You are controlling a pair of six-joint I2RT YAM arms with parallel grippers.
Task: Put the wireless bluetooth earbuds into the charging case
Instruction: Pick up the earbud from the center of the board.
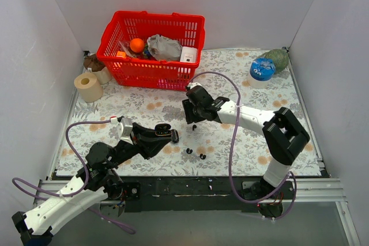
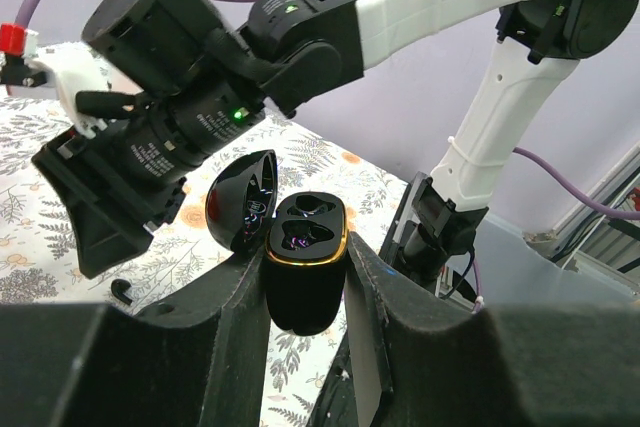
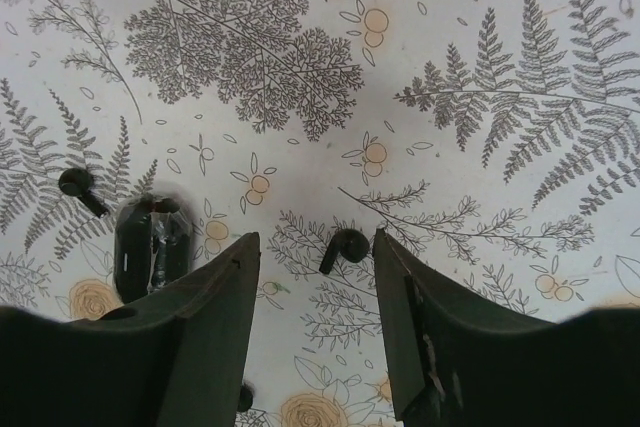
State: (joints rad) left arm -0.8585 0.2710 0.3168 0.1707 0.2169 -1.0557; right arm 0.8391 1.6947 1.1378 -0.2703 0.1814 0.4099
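My left gripper (image 1: 168, 134) is shut on the black charging case (image 1: 162, 130) and holds it above the table. In the left wrist view the case (image 2: 305, 257) stands upright between the fingers, lid (image 2: 243, 197) open, both sockets empty. My right gripper (image 1: 192, 117) is open and hovers low over one tiny black earbud (image 1: 194, 126). In the right wrist view that earbud (image 3: 343, 247) lies on the cloth between the open fingers (image 3: 400, 297), nearer the right one. Two more earbud bits (image 1: 189, 151) (image 1: 202, 156) lie nearer the front edge. Another earbud (image 3: 80, 187) shows at the left.
A red basket (image 1: 118, 64) with several items stands at the back. A paper roll (image 1: 88, 86) is at back left, a blue-lidded tub (image 1: 262, 70) and a green object (image 1: 278, 59) at back right. A purple cable (image 1: 233, 136) loops over the right arm.
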